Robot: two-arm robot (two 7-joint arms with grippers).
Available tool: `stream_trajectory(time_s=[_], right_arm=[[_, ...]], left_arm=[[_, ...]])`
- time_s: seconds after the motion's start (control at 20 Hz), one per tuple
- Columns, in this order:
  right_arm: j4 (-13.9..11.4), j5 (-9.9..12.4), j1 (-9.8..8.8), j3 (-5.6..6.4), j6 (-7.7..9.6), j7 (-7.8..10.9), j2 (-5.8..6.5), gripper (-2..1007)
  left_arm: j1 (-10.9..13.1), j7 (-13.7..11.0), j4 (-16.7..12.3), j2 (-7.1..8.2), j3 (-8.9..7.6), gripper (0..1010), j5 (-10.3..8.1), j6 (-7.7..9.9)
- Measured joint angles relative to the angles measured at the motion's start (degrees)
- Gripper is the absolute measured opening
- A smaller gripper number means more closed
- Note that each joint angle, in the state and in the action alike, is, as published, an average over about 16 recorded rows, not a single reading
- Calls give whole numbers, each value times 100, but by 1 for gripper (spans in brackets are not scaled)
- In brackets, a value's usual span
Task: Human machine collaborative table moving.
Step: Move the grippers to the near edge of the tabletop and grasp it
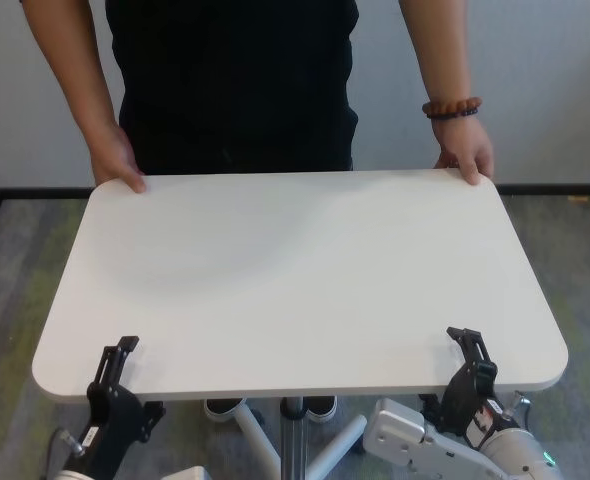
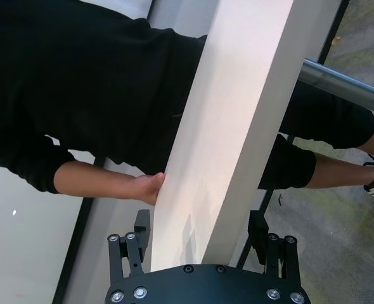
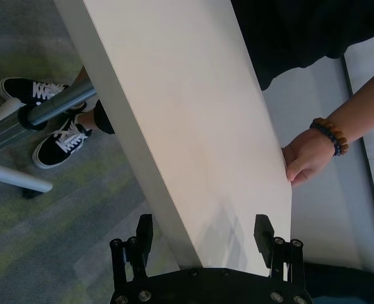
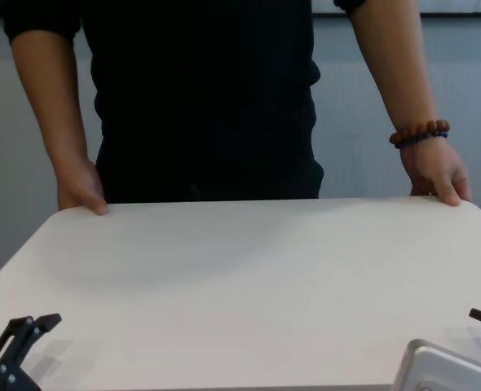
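Both pincers sit at the near edge of the white desk (image 1: 295,280). Left pincer (image 2: 203,231) has its fingers apart, one on each side of the edge. Right pincer (image 3: 203,231) looks the same. Across the desk, the human (image 1: 235,80) holds both far corners; the head is cut off. Only part of the pole (image 1: 293,440) shows.

Office or lab room, grey-green carpet (image 1: 15,290), plain pale wall (image 1: 35,130), black skirting (image 1: 35,192)
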Motion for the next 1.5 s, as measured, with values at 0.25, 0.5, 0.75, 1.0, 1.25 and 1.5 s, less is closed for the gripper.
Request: stream_trajectory(time_s=[0.25, 0.5, 0.75, 1.0, 1.25, 1.5], right_arm=[[0, 0, 0, 0, 0, 0, 0, 1001], [0, 0, 0, 0, 0, 0, 0, 1001], [0, 0, 0, 0, -1, 0, 0, 989], [0, 0, 0, 0, -1, 0, 0, 940], [0, 0, 0, 0, -1, 0, 0, 842], [0, -1, 0, 0, -2, -1, 0, 701]], left_arm=[[1, -2, -2, 2, 1, 1001, 0, 0], [2, -2, -4, 3, 3, 1002, 0, 0], [3, -3, -6, 4, 3, 1000, 0, 0], [3, -3, -7, 4, 3, 976, 0, 0], [3, -3, -8, 4, 3, 905, 0, 0], [3, -3, -8, 4, 3, 783, 0, 0]])
